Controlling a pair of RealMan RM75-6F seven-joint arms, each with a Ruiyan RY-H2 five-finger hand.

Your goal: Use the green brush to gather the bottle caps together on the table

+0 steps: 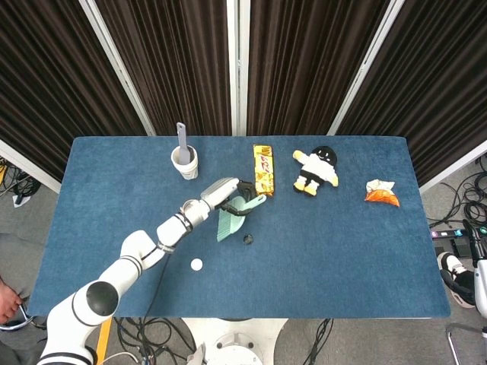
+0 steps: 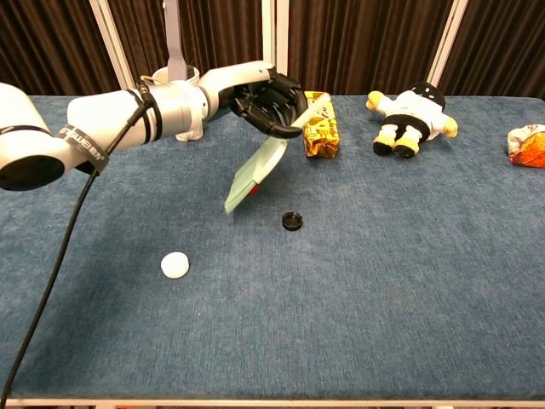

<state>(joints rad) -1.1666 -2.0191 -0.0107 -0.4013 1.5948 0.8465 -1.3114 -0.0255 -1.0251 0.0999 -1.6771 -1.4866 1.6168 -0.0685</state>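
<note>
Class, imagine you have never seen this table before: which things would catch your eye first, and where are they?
The left hand stands out first, holding the green brush raised over the middle of the blue table. Below it lie three bottle caps, well apart: a red cap partly hidden by the brush, a black cap near the brush and a white cap nearer the front-left. Behind, a plush toy lies toward the right.
</note>
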